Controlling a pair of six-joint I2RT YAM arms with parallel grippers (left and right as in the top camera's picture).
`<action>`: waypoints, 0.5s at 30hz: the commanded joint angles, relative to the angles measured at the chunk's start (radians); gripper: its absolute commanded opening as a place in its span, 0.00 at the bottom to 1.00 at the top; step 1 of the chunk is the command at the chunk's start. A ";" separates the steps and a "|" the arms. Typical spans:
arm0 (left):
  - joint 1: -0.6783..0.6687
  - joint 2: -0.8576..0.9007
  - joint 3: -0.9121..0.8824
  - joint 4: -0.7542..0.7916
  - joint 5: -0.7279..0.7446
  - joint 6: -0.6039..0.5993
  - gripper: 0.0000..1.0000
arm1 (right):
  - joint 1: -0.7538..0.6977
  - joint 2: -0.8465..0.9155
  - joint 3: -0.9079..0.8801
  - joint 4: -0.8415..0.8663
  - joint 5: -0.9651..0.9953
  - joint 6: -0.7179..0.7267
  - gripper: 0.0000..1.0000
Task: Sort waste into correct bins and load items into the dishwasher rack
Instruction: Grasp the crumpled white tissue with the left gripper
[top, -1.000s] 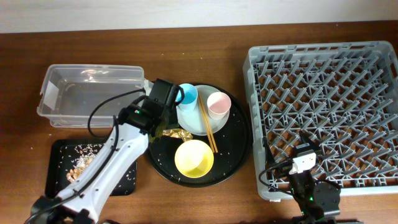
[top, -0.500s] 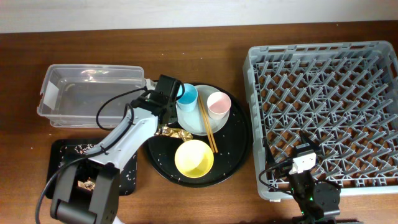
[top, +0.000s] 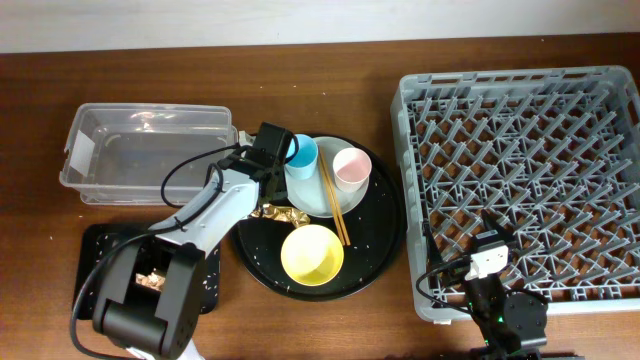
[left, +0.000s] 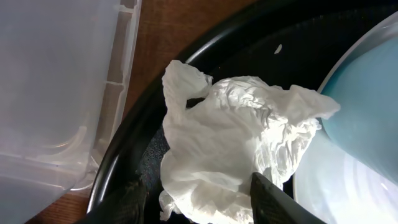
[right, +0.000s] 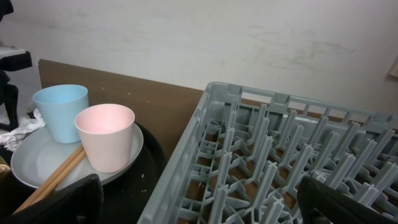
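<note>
Crumpled white napkin (left: 230, 143) lies between the open left fingers (left: 266, 198) on the round black tray (left: 146, 118); right fingers (right: 59, 202) gape empty; brown wooden tabletop (top: 300, 65), white wall (right: 217, 37).

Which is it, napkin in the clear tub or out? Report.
Out. The crumpled napkin lies on the round black tray, beside the blue cup, outside the clear tub.

Views are showing two cups (blue cup (top: 303, 153), pink cup (top: 350, 167)), one plate (top: 308, 200), one bowl (top: 312, 254), two chopsticks (top: 333, 205), one napkin (left: 230, 143), one wrapper (top: 281, 211), two bins (clear tub (top: 150, 110), black tray (top: 92, 250)), one rack (top: 520, 75).
</note>
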 joint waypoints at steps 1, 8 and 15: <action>0.006 0.018 -0.006 0.019 0.008 0.009 0.54 | 0.005 -0.006 -0.006 -0.004 0.008 0.001 0.98; 0.006 0.018 -0.020 0.021 0.048 0.009 0.45 | 0.005 -0.006 -0.006 -0.004 0.008 0.001 0.98; 0.006 0.018 -0.033 0.013 0.075 0.009 0.50 | 0.005 -0.006 -0.006 -0.004 0.008 0.001 0.98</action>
